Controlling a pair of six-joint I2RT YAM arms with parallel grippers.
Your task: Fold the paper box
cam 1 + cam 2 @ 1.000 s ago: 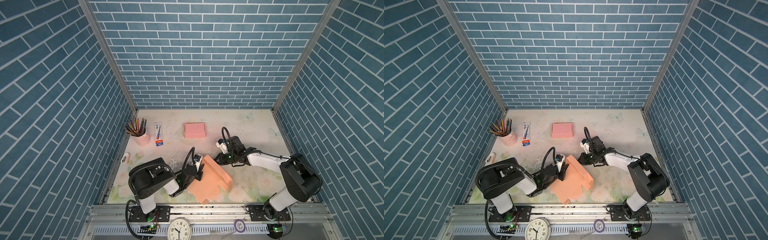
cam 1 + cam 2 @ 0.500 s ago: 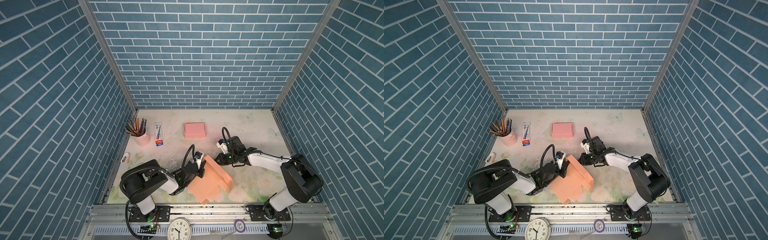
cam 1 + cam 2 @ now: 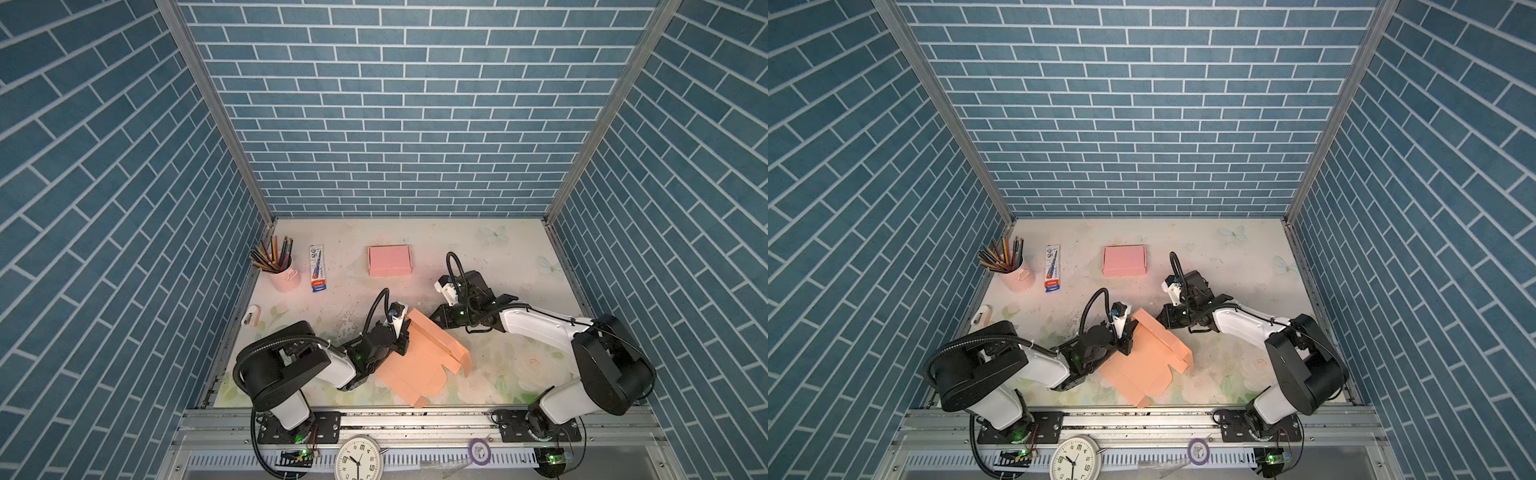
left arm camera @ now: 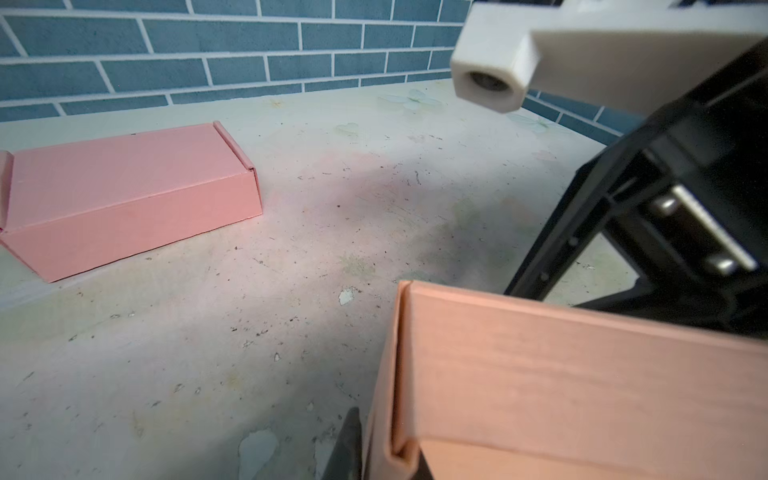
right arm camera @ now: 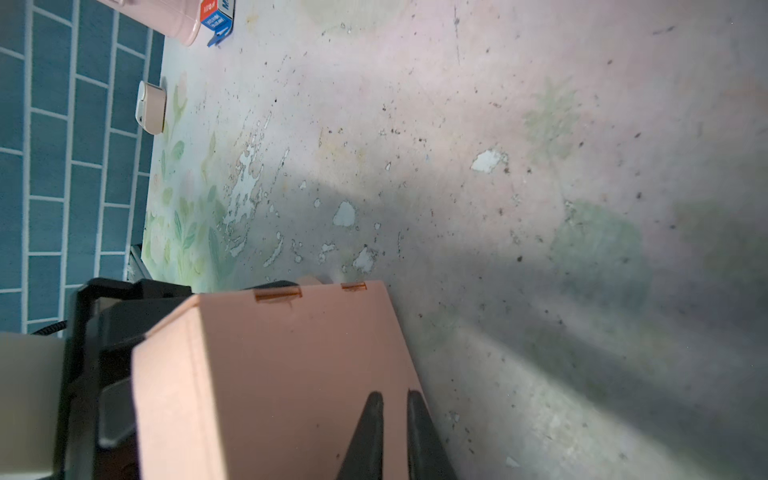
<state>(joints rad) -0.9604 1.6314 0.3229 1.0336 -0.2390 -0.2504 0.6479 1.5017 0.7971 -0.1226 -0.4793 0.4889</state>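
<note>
1. The table point(image 3: 498, 257) is shut in by blue brick walls point(image 3: 395, 124) on the left, far and right sides. A metal rail point(image 3: 415, 419) runs along the near edge.
2. Open room is left on the right half and in the far right corner of the table. The surface is seen scuffed and flaked in the wrist views.
3. The box point(image 3: 419, 361) is found near the middle, toward the near edge, between both arms. It is peach-coloured and half folded. A flat panel with a tab is spread toward the rail, and a doubled wall point(image 4: 582, 374) is raised along its far side. Two slots are seen on an edge in the right wrist view point(image 5: 276, 294).
4. The left gripper point(image 3: 402, 348) is narrowed on the raised wall's left end. One finger point(image 4: 347, 444) is seen outside the wall; the other is mostly hidden inside it.
5. The right gripper point(image 5: 392, 432) is kept narrow, with a slim gap between its jaws. Its tips are laid against the raised wall's outer side; no grip is seen there.
6. A closed pink box point(image 3: 389, 260) is set far, centre, well apart.
7. A cup point(image 3: 284, 274) of pencils is placed at the far left.
8. A pack point(image 3: 317, 268) is laid just right of the cup.
9. A small white case point(image 3: 250, 321) is left by the left wall.
</note>
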